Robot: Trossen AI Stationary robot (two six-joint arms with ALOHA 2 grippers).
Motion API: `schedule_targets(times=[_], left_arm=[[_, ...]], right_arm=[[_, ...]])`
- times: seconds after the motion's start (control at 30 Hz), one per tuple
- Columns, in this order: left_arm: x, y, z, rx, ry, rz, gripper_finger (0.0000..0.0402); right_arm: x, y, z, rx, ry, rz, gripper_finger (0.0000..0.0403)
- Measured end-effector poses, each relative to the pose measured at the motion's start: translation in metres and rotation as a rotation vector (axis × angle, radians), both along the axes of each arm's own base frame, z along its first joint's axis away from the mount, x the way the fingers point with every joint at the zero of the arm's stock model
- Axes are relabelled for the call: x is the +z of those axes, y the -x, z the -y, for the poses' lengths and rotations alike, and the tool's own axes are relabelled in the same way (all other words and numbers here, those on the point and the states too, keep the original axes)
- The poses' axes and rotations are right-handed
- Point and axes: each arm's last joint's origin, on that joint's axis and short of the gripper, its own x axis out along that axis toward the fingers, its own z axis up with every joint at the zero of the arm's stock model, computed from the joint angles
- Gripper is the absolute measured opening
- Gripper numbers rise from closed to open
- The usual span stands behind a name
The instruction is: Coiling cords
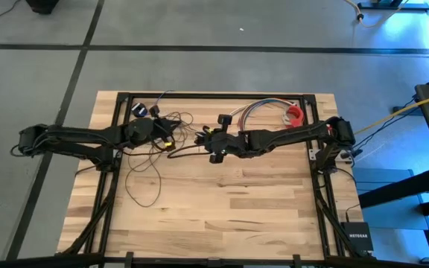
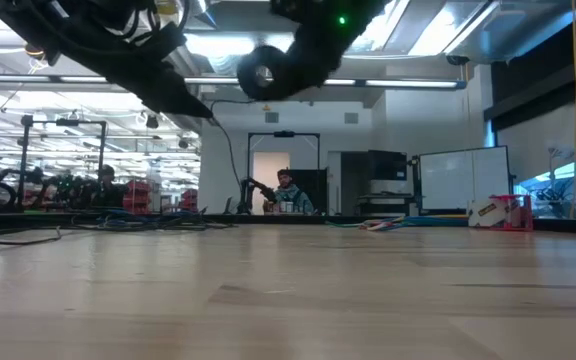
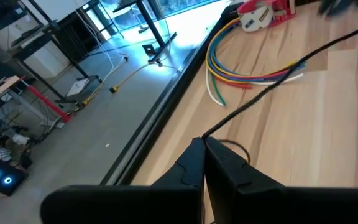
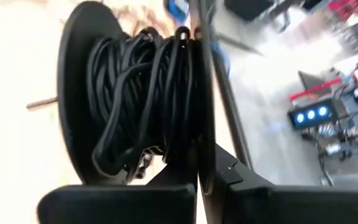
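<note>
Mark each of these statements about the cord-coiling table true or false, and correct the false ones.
1. The left claw is shut on the dark cord. True.
2. The right claw holds a black spool wound with dark cord. True.
3. The bundle of multicoloured wires lies at the near edge of the table. False: in the high view it lies near the far edge, beside a red tape dispenser.
4. Both arms rest flat on the table. False: in the low view they hang above the wood, with the spool in the air.
5. Loose loops of thin cord lie on the table under the left arm. True.
</note>
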Motion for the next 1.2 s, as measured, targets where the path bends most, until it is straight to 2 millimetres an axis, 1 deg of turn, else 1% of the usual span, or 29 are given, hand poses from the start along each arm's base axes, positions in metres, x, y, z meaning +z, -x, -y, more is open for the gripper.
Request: schedule_targets(times=[0.17, 0.27, 0.47, 0.6, 0.7, 0.77, 0.87, 1.0, 1.1, 1.2], left_arm=[[0.0, 0.002, 0.0, 0.002, 0.008, -0.012, 0.0003], [-0.003, 0.003, 0.001, 0.003, 0.014, -0.036, 0.0001], [-0.006, 0.004, 0.001, 0.007, 0.03, -0.067, 0.0002], [-0.01, 0.006, 0.001, 0.008, 0.063, -0.095, 0.0001], [-0.014, 0.005, 0.003, -0.032, 0.121, -0.104, 0.0005], [-0.017, 0.004, 0.005, -0.081, 0.157, -0.11, 0.0006], [-0.02, -0.001, 0.009, -0.152, 0.201, -0.108, 0.0007], [-0.031, -0.013, 0.016, -0.279, 0.297, -0.115, 0.0007], [-0.044, -0.029, 0.021, -0.358, 0.344, -0.105, 0.0007], [-0.062, -0.049, 0.019, -0.365, 0.345, -0.093, 0.0007]], right_arm=[[-0.014, 0.001, 0.003, -0.016, -0.063, -0.068, 0.0003], [-0.018, 0.001, 0.005, -0.033, -0.077, -0.082, 0.0003], [-0.034, 0.001, 0.014, -0.071, -0.146, -0.13, 0.0003], [-0.041, 0.005, 0.017, -0.117, -0.165, -0.182, 0.0003], [-0.044, 0.009, 0.015, -0.146, -0.232, -0.194, 0.0003], [-0.046, 0.011, 0.013, -0.142, -0.32, -0.21, 0.0003], [-0.051, 0.013, 0.009, -0.134, -0.429, -0.217, 0.0003], [-0.063, 0.019, -0.002, -0.13, -0.458, -0.25, 0.0003], [-0.075, 0.024, -0.008, -0.133, -0.448, -0.257, 0.0003], [-0.089, 0.032, -0.015, -0.152, -0.432, -0.277, 0.0003]])
